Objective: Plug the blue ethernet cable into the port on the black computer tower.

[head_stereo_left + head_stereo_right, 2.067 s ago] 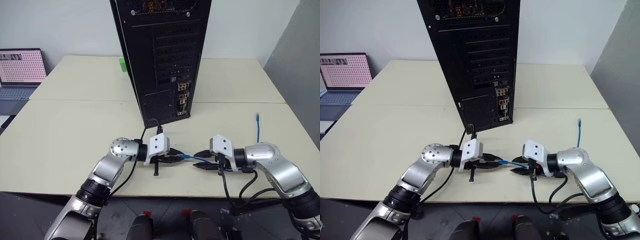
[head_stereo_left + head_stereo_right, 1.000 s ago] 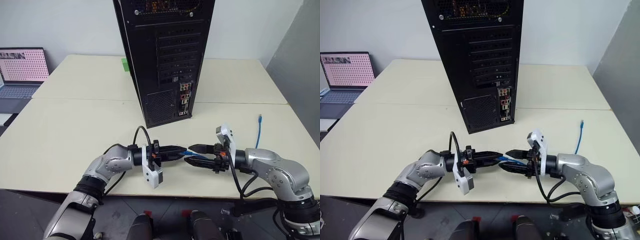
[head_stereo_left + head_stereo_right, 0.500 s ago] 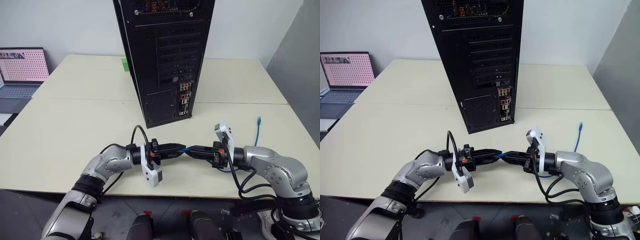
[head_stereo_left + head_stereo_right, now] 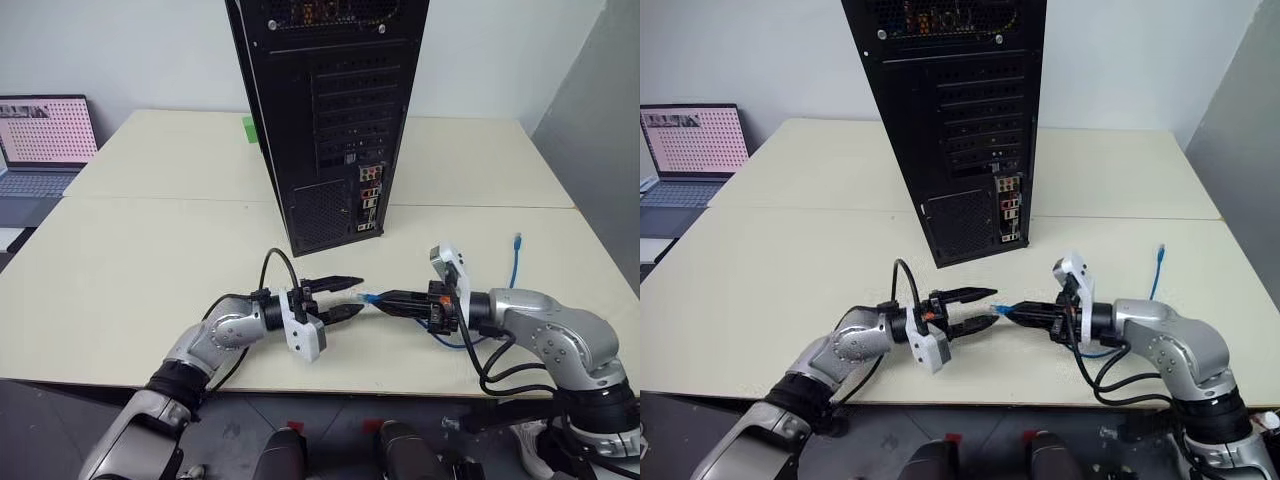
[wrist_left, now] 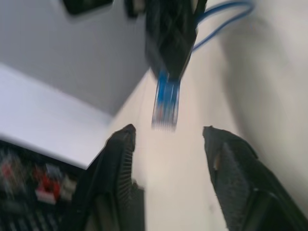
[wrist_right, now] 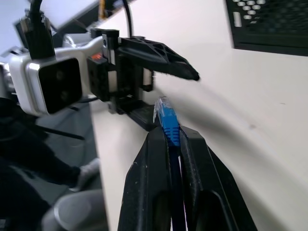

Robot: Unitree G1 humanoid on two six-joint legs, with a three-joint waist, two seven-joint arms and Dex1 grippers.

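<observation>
Laptop [image 4: 40, 140] seen far left on desk [image 4: 130, 260]. Blue ethernet cable [image 4: 372, 298] clamped in right tool [image 4: 385, 301]; left tool [image 4: 345, 297] spread apart beside plug.

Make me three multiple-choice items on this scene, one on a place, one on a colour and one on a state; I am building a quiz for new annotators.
1. Where does the plug end of the blue ethernet cable sit?
A. In the port on the tower
B. Between the two grippers, above the table
C. On the laptop

2. What colour is the computer tower?
A. Black
B. White
C. Silver

3. How do the grippers stand?
A. Both open
B. Left shut on the cable, right open
C. Left open, right shut on the cable

Answers:
1. B: the plug sticks out of the right gripper, facing the left gripper; the port is unplugged.
2. A: its perforated rear panel is black.
3. C: the left fingers stand apart with nothing between them, while the right gripper pinches the blue cord.
</observation>
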